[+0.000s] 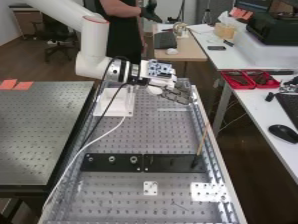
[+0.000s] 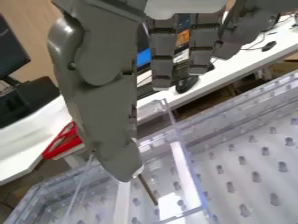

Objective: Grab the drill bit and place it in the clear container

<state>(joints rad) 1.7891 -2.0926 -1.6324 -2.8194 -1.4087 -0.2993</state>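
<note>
At the far end of the perforated bench, the hand (image 1: 174, 93) is low over the clear container (image 1: 174, 109), whose faint outline shows beneath the fingers. In the wrist view the thumb of the hand (image 2: 103, 107) points down, and the thin drill bit (image 2: 148, 190) sticks out slantwise from its tip, pinched there; the upper part of the bit is hidden behind the thumb. Transparent walls of the container (image 2: 187, 172) stand around and below the bit's free end.
Black plates (image 1: 112, 162) with round rings cross the bench, and a thin wooden stick (image 1: 201, 140) leans up from their right end. A white block (image 1: 118, 104) stands left of the hand. Red trays (image 1: 249, 79) and a mouse (image 1: 284, 133) lie on the right table.
</note>
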